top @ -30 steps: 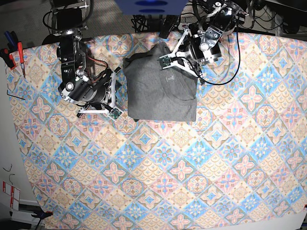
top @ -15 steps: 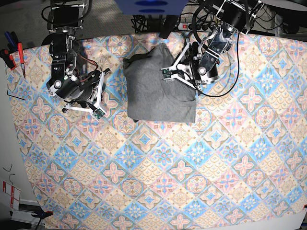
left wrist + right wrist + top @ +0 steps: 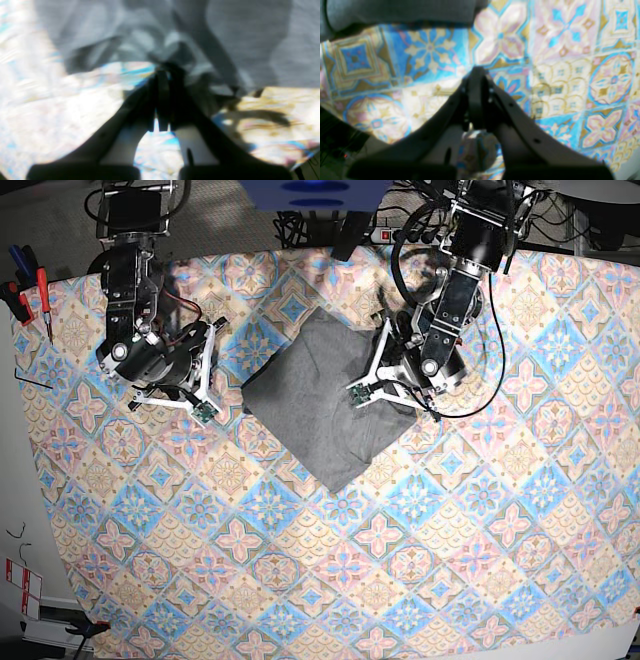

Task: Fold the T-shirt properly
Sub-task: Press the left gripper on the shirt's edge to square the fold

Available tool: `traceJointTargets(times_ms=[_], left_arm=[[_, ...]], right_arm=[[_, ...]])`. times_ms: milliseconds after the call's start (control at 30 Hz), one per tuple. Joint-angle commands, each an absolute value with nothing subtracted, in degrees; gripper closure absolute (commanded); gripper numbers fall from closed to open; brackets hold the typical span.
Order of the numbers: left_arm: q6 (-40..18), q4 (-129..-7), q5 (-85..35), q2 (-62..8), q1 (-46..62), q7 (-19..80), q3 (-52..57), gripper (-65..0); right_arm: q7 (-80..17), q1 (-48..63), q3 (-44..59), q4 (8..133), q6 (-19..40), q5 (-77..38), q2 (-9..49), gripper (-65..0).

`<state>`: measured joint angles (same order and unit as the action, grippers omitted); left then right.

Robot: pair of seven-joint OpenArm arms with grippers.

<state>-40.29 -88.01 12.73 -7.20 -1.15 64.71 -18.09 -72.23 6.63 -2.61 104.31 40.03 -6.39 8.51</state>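
Folded T-shirt lies skewed on the patterned tablecloth, toward its far edge. Left hand pinched closed on the shirt's edge; drag it slowly, low, keeping layers flat. Right hand closed, empty, just beside the shirt.

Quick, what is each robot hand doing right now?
Left hand: closed, pinching the heather-grey cotton T-shirt.
Right hand: closed and empty, over the colourful diamond-patterned tablecloth.

T-shirt: 1 | hands: 2 | tablecloth: 1 | red-handled tools: 2
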Motion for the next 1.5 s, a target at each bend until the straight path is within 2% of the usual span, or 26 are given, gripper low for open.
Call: traceJointTargets(times_ms=[0, 200, 433, 933, 1167, 1300, 1467], left_arm=[[-40.0, -89.0, 12.6, -7.2, -2.8, 64.0, -17.9, 0.0], [-40.0, -81.8, 12.5, -5.6, -6.0, 63.8, -17.9, 0.0], [-40.0, -71.6, 12.4, -5.6, -11.1, 56.7, -17.9, 0.0], [-40.0, -71.0, 12.5, -0.5, -19.6, 54.5, -17.9, 0.0], [-40.0, -70.0, 12.6, -0.7, -19.8, 47.8, -17.9, 0.0], [-40.0, -64.5, 12.6, -1.2, -20.9, 47.2, -17.9, 0.0], [-40.0, -64.3, 11.9, -2.1, -20.7, 47.3, -17.8, 0.0]], right_arm=[[-71.8, 5.9, -2.5, 105.4, 40.0, -6.7, 8.9, -1.7], [-71.8, 6.0, -2.8, 105.4, 40.0, -6.7, 8.9, -1.7], [-71.8, 8.0, -2.3, 105.6, 40.0, -6.7, 8.9, -1.7], [-71.8, 10.4, -2.3, 105.9, 40.0, -6.7, 9.6, -1.5], [-71.8, 10.4, -2.3, 106.0, 40.0, -6.7, 9.5, -1.5], [-71.8, 10.4, -2.3, 106.0, 40.0, -6.7, 9.5, -1.5], [-71.8, 10.4, -2.2, 106.0, 40.0, -6.7, 9.6, -1.5]])
